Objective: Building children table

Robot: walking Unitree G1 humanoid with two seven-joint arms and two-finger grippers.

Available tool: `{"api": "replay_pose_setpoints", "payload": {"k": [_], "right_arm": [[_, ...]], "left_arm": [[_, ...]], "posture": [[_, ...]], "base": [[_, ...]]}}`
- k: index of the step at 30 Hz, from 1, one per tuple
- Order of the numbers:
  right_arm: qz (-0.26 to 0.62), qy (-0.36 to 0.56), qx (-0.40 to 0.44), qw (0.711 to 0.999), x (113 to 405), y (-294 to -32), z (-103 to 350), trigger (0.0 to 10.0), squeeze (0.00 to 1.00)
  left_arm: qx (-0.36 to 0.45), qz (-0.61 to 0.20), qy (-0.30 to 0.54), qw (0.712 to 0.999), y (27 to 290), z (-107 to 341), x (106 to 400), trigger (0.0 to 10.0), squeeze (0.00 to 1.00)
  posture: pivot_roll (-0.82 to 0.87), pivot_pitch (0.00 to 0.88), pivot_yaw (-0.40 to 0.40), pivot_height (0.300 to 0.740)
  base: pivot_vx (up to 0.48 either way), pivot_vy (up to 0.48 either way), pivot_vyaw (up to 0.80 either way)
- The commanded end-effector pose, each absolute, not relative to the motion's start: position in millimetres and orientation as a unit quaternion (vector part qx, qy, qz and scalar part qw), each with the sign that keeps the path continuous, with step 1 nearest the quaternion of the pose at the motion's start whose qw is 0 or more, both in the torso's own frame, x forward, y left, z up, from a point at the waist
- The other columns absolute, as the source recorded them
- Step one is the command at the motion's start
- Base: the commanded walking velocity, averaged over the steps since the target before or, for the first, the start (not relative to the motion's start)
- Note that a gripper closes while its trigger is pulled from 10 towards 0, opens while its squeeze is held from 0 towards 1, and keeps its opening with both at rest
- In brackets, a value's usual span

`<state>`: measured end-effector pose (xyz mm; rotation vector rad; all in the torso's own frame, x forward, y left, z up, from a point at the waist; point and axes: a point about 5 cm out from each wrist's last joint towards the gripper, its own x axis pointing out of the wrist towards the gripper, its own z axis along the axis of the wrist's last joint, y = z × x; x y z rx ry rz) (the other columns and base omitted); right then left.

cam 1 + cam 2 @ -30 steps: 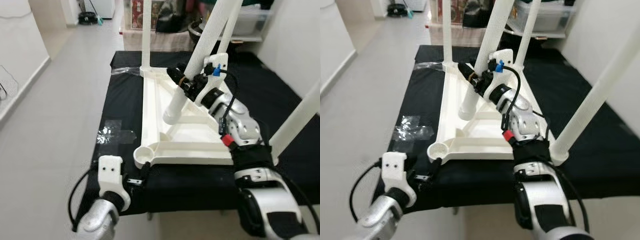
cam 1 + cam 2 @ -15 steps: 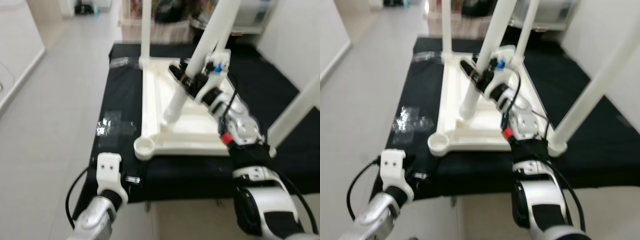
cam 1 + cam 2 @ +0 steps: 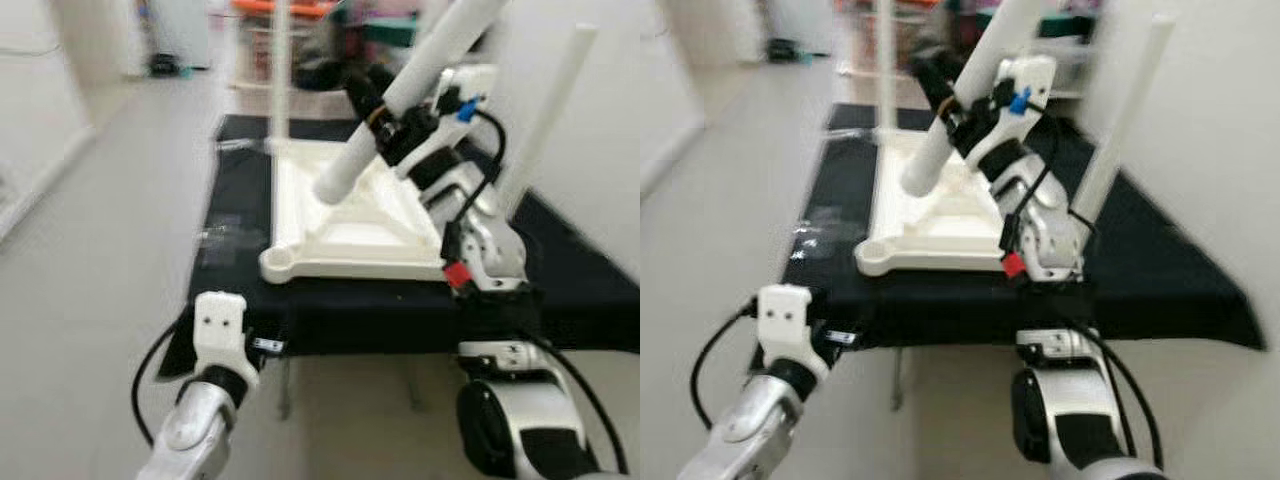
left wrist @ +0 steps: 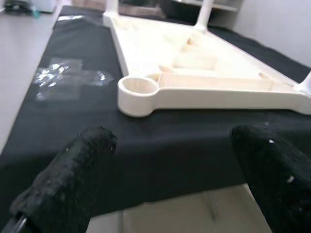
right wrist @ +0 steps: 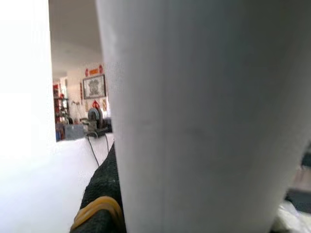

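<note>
An upside-down white plastic children's table top (image 3: 355, 225) lies on a bench covered with black cloth (image 3: 240, 215), sitting in the centre of the left eye view. Its nearest left corner ends in a round open leg socket (image 4: 137, 89), which lies in the upper middle of the left wrist view. Three white tubular legs already stand upright in it: one thin leg at the far left corner (image 3: 280, 70) and two more at the right (image 3: 545, 110) corners.

The right gripper (image 3: 385, 110), raised in the upper centre of the left eye view, is clenched around a loose white tubular table leg (image 3: 400, 105). That leg slants from the upper right down to the left, its lower open end hanging above the table top, apart from it. In the right wrist view the leg (image 5: 204, 116) looms very close, with a black finger (image 5: 99, 199) wearing a yellow band beside it.

The left gripper (image 4: 170, 165) hangs low at the near edge of the bench, its two black fingers (image 4: 73, 174) spread wide and grasping nothing. A crumpled piece of clear tape (image 4: 68, 77) sticks to the cloth left of the socket.
</note>
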<state>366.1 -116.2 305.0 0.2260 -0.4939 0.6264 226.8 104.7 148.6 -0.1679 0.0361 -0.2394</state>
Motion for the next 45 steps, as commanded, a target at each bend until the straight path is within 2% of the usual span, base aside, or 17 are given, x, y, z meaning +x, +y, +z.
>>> {"api": "replay_pose_setpoints", "payload": {"k": [1,15,25,45], "right_arm": [[0.307,-0.25,0.101,0.913,365,-116,310,10.0,0.0],[0.295,-0.217,0.09,0.926,361,-113,290,10.0,0.0],[0.279,-0.209,0.088,0.933,360,-117,286,10.0,0.0],[0.291,-0.216,0.078,0.929,360,-115,291,10.0,0.0]], "left_arm": [[-0.075,-0.112,0.015,0.991,107,149,228,10.0,0.0],[-0.022,-0.081,-0.052,0.995,114,184,241,10.0,0.0],[-0.002,-0.049,-0.069,0.996,126,194,250,10.0,0.0],[0.014,-0.047,-0.058,0.997,127,194,253,10.0,0.0]], "posture": [[0.08,0.054,-0.106,0.74],[0.09,0.046,-0.109,0.74],[0.08,0.055,-0.107,0.74],[0.08,0.068,-0.103,0.74]], "base": [[0.0,0.0,0.0],[0.0,0.0,0.74],[0.0,0.0,0.0],[0.062,0.0,0.0]]}}
